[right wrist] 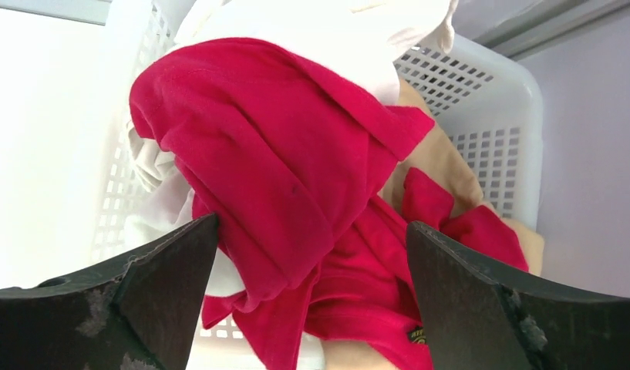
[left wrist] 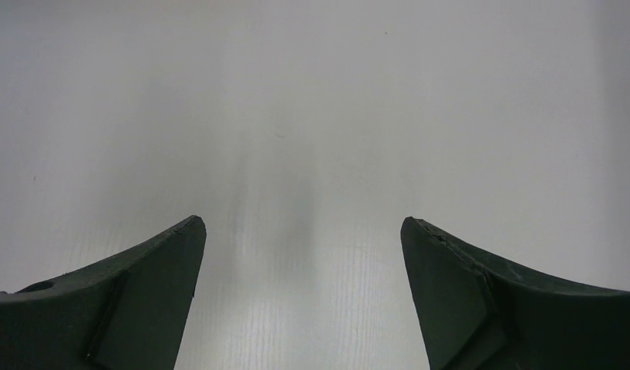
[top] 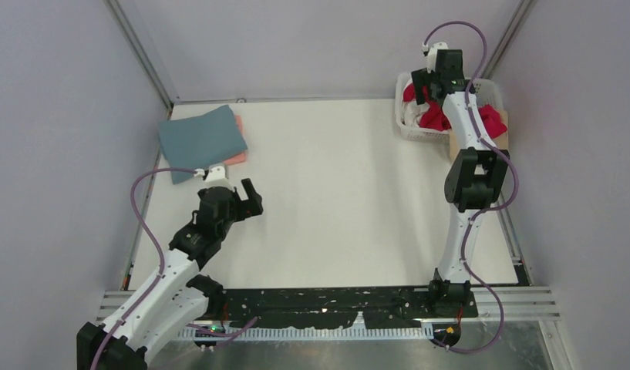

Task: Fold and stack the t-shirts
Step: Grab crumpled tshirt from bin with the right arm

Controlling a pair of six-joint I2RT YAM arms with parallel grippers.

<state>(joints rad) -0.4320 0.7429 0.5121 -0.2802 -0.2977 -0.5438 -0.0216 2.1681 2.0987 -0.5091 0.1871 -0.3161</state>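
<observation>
A white table (top: 358,193) fills a booth closed in by a pale lavender back wall (top: 319,46), left wall (top: 57,139) and right wall (top: 581,139). The light is soft and even, leaving a faint sheen on the tabletop. Aluminium posts (top: 142,52) mark the back corners (one on each side). A black perforated plate (top: 335,301) lines the near edge, between ribbed metal rails (top: 527,301).

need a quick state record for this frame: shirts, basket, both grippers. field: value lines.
stack: folded teal-blue t-shirt on top of salmon pink t-shirt, far-left of table
basket: far-right corner; holds red t-shirt, white t-shirt, tan t-shirt, all unfolded
left gripper: open, empty, over bare table
right gripper: open, above basket, aimed at red t-shirt; contact unclear
</observation>
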